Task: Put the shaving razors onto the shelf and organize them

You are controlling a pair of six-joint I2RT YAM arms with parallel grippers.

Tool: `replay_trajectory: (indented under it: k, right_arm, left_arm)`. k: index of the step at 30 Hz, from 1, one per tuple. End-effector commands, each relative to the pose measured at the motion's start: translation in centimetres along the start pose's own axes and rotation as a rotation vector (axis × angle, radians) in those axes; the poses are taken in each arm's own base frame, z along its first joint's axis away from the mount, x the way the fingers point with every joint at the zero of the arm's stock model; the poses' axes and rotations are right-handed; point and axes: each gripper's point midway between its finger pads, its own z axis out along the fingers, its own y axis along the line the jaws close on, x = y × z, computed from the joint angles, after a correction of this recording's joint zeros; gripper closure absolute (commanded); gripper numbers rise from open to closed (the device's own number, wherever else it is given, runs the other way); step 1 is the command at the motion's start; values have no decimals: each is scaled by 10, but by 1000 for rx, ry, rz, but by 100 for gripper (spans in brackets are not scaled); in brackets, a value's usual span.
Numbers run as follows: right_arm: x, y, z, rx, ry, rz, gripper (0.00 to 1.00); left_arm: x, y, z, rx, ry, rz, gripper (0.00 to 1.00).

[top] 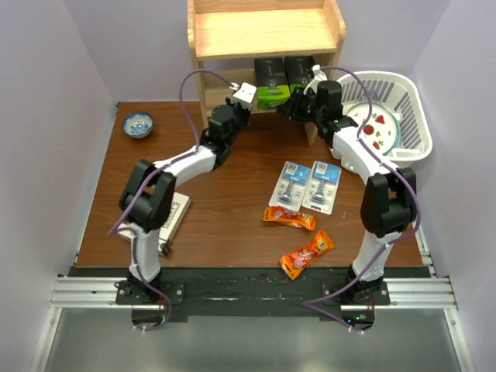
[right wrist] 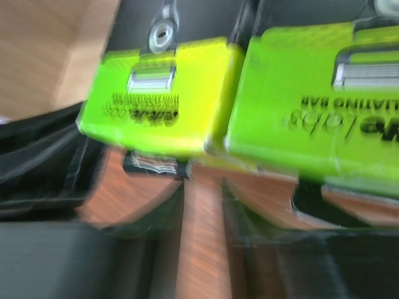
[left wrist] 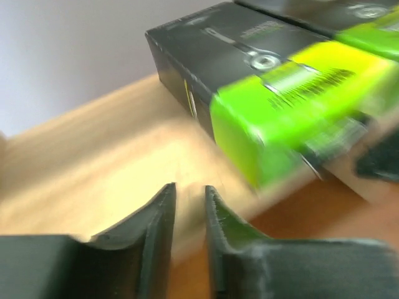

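Observation:
Two black razor boxes with lime-green ends (top: 271, 87) (top: 299, 74) lie side by side on the lower board of the light wood shelf (top: 263, 32). My left gripper (top: 252, 99) hovers just to the left of the left box (left wrist: 262, 81), at the board's front edge. Its fingers (left wrist: 190, 190) stand slightly apart with nothing between them. My right gripper (top: 293, 105) sits before the green ends (right wrist: 162, 93) (right wrist: 318, 106), also open and empty (right wrist: 202, 187). Two clear blister cards with blue headers (top: 291, 184) (top: 323, 186) lie on the brown table.
Two orange snack packets (top: 289, 218) (top: 307, 254) lie near the front centre. A white slatted basket (top: 415, 93) holding a plate (top: 377, 128) stands at the right. A blue bowl (top: 139, 124) sits far left. A pale flat box (top: 177, 217) lies partly under the left arm.

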Motion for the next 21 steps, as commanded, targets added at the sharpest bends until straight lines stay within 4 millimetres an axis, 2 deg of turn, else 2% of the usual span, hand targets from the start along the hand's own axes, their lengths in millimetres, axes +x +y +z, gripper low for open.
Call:
replay_trajectory:
  k: [1, 2, 3, 4, 5, 6, 7, 8, 9, 10, 11, 12, 13, 14, 15, 16, 18, 19, 20, 21]
  right_arm:
    - [-15, 23, -49, -46, -38, -118, 51]
    - [-10, 22, -56, -45, -32, -140, 48]
    - [-3, 20, -62, -42, -26, -153, 43]
    - [14, 15, -73, -35, -3, -179, 41]
    - [25, 14, -78, -47, 16, -193, 38]
    - [36, 14, -83, -60, 43, -208, 33]
    - [58, 15, -89, -117, 102, -239, 31]
    - [66, 22, -96, -163, 132, -262, 30]
    - [83, 21, -102, -175, 199, -256, 28]
    - [93, 23, -106, -205, 232, -267, 25]
    - [99, 23, -109, -206, 250, -263, 23]
    - [104, 23, -113, -206, 267, -255, 23]
    - [112, 23, -114, -209, 280, -251, 22]
    - [112, 24, -115, -205, 270, -257, 21]
    - [113, 25, -114, -197, 260, -263, 20]
    - [118, 33, -113, -208, 268, -277, 17]
    - [120, 38, -111, -196, 268, -293, 9]
    - [120, 45, -110, -205, 265, -299, 8]
    - [120, 48, -109, -211, 262, -298, 1]
    - [121, 51, -108, -222, 267, -294, 1]
  left_arm:
    - [-67, 3, -66, 103, -99, 23, 62]
    - [-91, 6, -88, 126, -133, 36, 56]
    - [-83, -13, -104, 246, -103, 55, 54]
    - [-78, -17, -127, 292, -82, 68, 51]
    - [-69, -23, -140, 339, -52, 86, 47]
    - [-44, -30, -156, 398, 51, 78, 45]
    - [-35, -28, -172, 410, 100, 71, 44]
    - [-21, -25, -181, 414, 161, 75, 42]
    - [-6, -15, -188, 392, 229, 74, 42]
    - [21, -8, -209, 386, 374, 75, 41]
    - [38, 10, -218, 330, 450, 130, 37]
    - [70, 21, -241, 312, 583, 183, 34]
    - [81, 32, -252, 278, 625, 243, 30]
    - [96, 55, -264, 187, 699, 321, 24]
    - [117, 65, -284, 181, 802, 334, 22]
    - [130, 70, -295, 192, 870, 331, 21]
    - [148, 83, -316, 184, 991, 263, 11]
    - [155, 84, -319, 183, 1022, 238, 0]
    - [155, 88, -319, 159, 1024, 210, 0]
    - [155, 94, -317, 131, 1006, 205, 0]
